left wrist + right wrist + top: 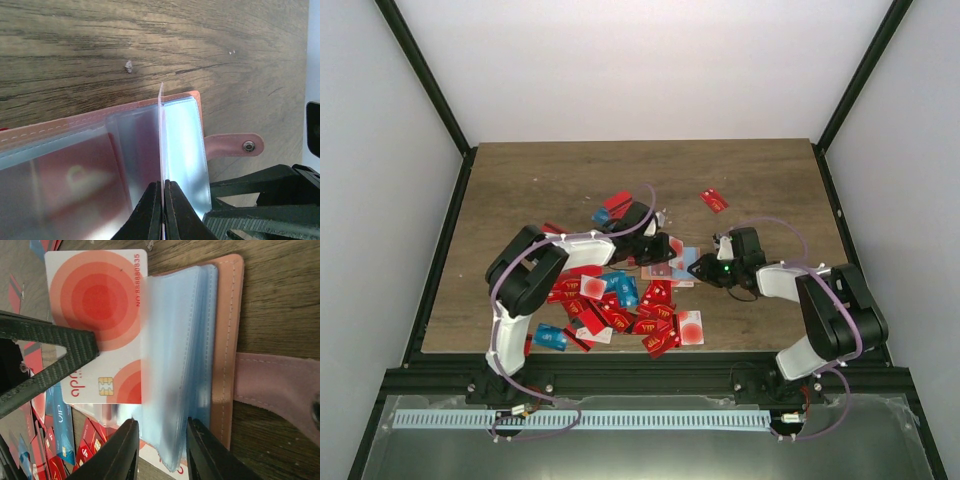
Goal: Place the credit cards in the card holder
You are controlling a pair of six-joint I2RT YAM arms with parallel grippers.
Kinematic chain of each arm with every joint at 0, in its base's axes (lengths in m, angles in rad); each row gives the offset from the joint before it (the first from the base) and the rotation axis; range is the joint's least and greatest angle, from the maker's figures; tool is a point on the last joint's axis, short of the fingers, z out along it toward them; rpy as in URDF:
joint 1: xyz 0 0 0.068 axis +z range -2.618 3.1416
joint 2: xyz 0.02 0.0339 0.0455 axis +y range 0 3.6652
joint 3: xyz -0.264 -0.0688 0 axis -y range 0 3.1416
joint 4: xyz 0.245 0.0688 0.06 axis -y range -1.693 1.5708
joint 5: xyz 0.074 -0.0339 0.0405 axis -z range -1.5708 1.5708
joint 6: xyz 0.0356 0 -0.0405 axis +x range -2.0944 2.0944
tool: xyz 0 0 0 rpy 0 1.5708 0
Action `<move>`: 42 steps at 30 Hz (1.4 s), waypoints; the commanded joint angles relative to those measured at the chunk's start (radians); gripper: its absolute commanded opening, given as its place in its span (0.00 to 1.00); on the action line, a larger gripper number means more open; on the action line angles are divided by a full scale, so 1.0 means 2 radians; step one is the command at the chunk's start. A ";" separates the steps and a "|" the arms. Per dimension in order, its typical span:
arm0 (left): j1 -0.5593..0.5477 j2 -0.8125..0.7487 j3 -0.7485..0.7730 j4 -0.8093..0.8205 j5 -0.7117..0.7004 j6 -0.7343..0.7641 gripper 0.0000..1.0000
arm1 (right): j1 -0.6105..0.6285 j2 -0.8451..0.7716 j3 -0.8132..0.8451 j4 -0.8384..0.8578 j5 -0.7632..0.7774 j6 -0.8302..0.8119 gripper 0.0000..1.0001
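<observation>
So the card holder, a salmon-pink leather-look wallet with a snap tab (227, 340), is laid open on the brown wooden table (550, 180) between the two arms, right at the far edge of the card heap. One white plastic card (161, 130) is pinched upright by the left gripper (163, 186), jaws clamped tight together on it. This white plastic card with red concentric circles (95, 315) is seen with only its edge at the mouth of a sleeve, so it isn't seated yet. The right gripper (161, 422) is set narrow around the stack of clear sleeves (175, 365); whether that's actually gripped can't be told. Progress is judged as early: a big heap of red, blue and white credit cards (620, 310) is left scattered on the table, with one lone red card (713, 200) well apart at the back.
</observation>
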 commanded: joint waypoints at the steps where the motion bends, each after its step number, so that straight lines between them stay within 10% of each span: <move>1: -0.005 0.021 -0.008 0.015 0.012 -0.013 0.04 | -0.003 0.006 -0.007 0.000 -0.014 0.002 0.28; 26: -0.010 0.023 -0.021 0.019 0.025 0.013 0.04 | -0.003 -0.026 0.038 -0.080 0.079 -0.032 0.28; 42: -0.010 0.025 -0.026 0.018 0.037 0.017 0.07 | -0.003 0.026 0.053 -0.063 0.066 -0.032 0.08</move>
